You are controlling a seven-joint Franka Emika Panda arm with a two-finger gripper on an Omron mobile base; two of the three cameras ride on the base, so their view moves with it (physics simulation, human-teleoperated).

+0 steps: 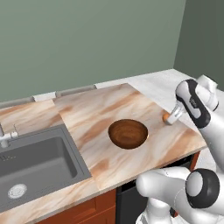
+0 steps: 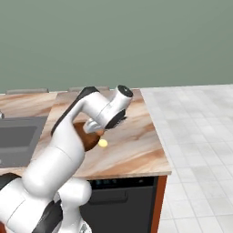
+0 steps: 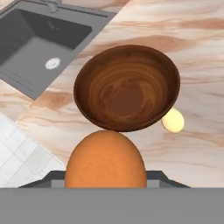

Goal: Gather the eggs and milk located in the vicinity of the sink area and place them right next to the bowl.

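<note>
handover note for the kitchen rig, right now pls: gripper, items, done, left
Gripper: shut on the orange egg, held well above the counter, to the right of the bowl.
Pale egg: already lying on the counter against the bowl's rim.
Sink: basin looks empty; milk not in sight.
Done: one egg placed.
Left: set the orange egg down by the bowl, then find the milk and bring it over.
</note>
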